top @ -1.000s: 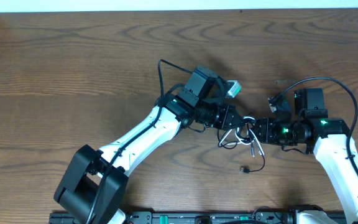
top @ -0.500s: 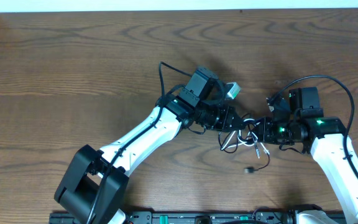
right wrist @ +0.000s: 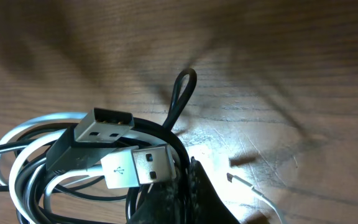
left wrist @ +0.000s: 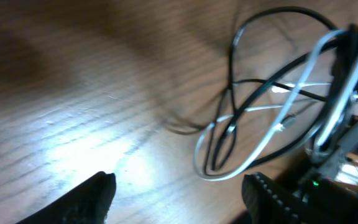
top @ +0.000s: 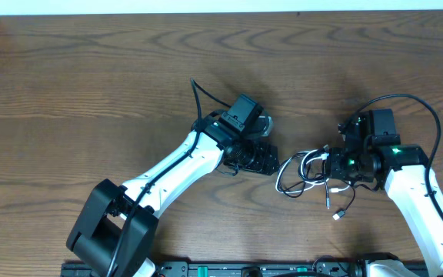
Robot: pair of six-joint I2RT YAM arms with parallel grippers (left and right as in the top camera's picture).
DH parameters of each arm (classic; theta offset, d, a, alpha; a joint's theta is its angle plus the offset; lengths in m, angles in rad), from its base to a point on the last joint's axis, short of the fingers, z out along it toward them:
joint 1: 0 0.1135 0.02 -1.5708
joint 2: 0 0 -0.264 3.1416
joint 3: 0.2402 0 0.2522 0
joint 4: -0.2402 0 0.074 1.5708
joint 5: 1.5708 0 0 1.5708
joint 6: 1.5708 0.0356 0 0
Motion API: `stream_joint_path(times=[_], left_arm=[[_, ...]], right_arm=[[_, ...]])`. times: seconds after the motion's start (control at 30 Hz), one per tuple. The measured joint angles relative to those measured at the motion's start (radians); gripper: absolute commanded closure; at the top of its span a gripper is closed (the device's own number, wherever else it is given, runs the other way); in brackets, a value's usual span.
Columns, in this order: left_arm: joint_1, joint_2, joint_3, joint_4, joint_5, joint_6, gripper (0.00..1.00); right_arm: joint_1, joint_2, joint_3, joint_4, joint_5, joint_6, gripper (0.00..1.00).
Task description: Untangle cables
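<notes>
Pressure from the right hand (top: pixel 331 163) is pinning the bunched cables (right wrist: pixel 27 180), with the white USB plug (right wrist: pixel 138 167) lying right against that grip; outward, the black cord (left wrist: pixel 232 68) and the white cord (left wrist: pixel 253 155) are crossing in loose loops over the desk (top: pixel 91 92). Just beside those loops the left hand (top: pixel 268 160) is hovering, fingers apart and empty; it is probably needing to pinch one cord only, near a crossing, drawing it away slowly while the right is anchoring the rest.
</notes>
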Motion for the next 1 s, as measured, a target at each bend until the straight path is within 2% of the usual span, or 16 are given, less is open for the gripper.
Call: stream_joint_path(times=[0.13, 0.6, 0.83, 1.0], left_arm=[[-0.001, 0.0, -0.001, 0.0, -0.031, 0.01, 0.19], [-0.105, 0.0, -0.004, 0.015, -0.053, 0.171, 0.21], [-0.12, 0.011, -0.019, 0.117, -0.06, 0.19, 0.28], [-0.12, 0.062, -0.031, 0.177, -0.104, 0.203, 0.43]], right_arm=[[0.0, 0.0, 0.0, 0.001, -0.002, 0.018, 0.99], [0.0, 0.0, 0.0, 0.012, -0.056, 0.026, 0.99], [-0.002, 0.0, 0.0, 0.015, -0.109, 0.029, 0.99], [-0.004, 0.0, 0.0, 0.014, -0.114, 0.032, 0.99]])
